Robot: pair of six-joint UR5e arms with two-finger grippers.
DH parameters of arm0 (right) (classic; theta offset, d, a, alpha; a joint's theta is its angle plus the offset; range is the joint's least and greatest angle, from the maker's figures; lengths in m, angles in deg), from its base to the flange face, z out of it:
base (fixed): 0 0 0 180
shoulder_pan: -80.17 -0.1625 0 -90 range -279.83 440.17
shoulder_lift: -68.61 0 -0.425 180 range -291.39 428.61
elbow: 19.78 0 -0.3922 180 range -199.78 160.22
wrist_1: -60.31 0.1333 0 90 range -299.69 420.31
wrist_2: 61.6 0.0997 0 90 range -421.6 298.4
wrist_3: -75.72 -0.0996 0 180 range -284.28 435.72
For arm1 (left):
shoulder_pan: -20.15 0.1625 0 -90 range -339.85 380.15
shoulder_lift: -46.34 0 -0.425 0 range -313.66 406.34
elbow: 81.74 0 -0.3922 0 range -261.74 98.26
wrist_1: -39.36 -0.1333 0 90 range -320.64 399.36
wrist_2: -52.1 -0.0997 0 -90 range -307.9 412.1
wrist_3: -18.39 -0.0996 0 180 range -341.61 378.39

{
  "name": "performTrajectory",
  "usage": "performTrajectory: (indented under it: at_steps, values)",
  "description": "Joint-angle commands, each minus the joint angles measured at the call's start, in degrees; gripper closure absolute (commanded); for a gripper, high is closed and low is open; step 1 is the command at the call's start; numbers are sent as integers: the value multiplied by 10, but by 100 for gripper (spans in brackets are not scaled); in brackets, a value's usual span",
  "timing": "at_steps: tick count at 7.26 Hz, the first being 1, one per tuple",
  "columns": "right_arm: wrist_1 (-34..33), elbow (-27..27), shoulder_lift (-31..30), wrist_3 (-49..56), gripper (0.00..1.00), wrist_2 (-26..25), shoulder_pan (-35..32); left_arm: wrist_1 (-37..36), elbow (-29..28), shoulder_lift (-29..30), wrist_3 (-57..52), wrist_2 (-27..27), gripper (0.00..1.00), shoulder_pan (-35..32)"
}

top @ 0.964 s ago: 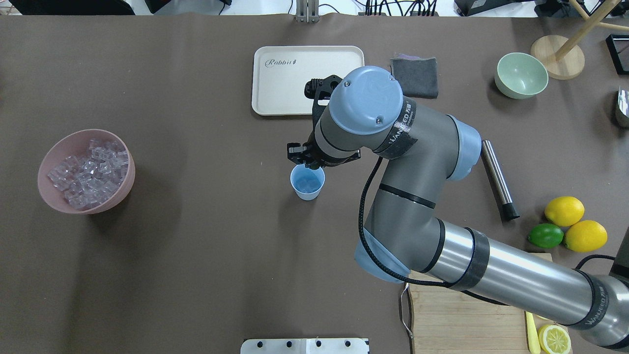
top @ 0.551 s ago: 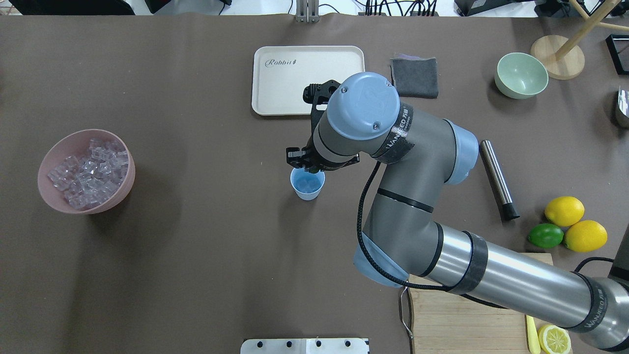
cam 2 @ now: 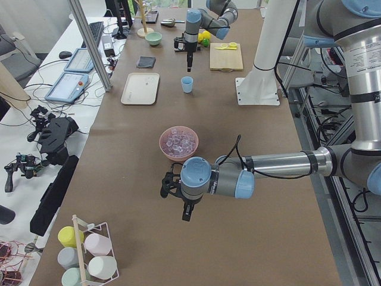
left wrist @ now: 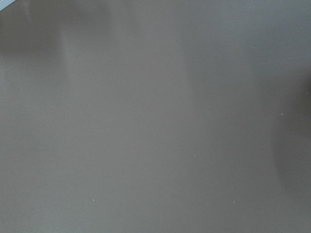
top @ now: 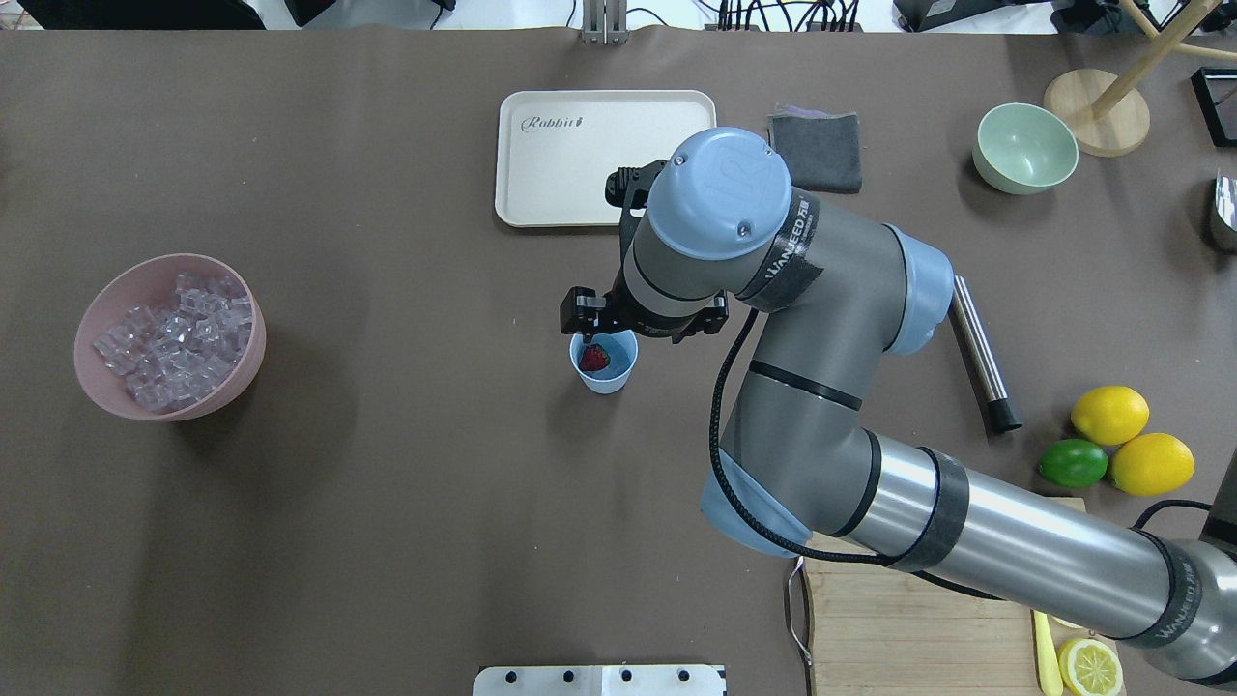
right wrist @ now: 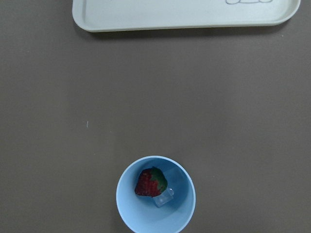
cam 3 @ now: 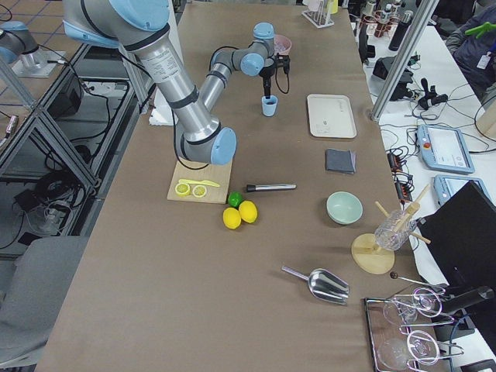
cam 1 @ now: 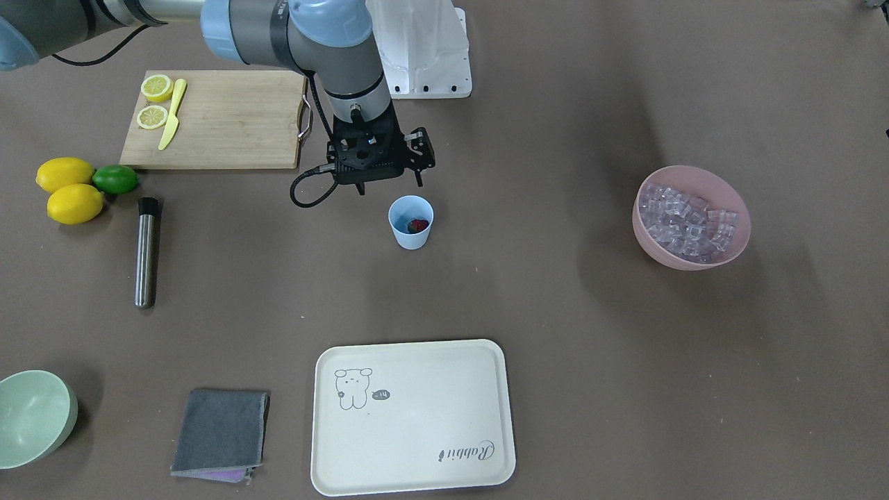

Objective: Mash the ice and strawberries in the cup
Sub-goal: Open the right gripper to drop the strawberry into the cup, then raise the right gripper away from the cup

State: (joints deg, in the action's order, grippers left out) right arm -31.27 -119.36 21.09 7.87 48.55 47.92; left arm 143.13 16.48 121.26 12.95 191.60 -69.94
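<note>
Far left, over bare surface (top: 387, 503): left fingers (cam 2: 186, 211), spread impossible to judge. Next, pink bowl (top: 121, 290) heaped with ice (top: 174, 338). Mid-surface, upright cup (top: 607, 385) holding the strawberry (top: 593, 358), touching one clear cube. Over it, right fingers (cam 1: 419, 178) parted wide, gripping nothing.

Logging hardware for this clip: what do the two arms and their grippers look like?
The right arm has grey and polished silver tubes, light-blue joint caps, black bands lettered WANEED and a black cable looping by the wrist. The left arm shows the same colours and a black cable. The right gripper and left gripper are black, two-fingered.
</note>
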Motion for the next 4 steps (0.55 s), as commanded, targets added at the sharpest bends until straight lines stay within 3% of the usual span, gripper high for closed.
performTrajectory:
  at_steps: [1, 3, 4]
  values:
    - [-3, -3, -18, 8, 0, 13, -27, -88, 5, 25, -1, -10, 1, 5]
    - [-13, -9, -73, 29, 0, 11, -74, -160, 20, 48, -2, -34, 1, 6]
    - [-13, -18, -98, 122, 0, 15, -96, -161, 20, 48, -2, -34, 1, 6]
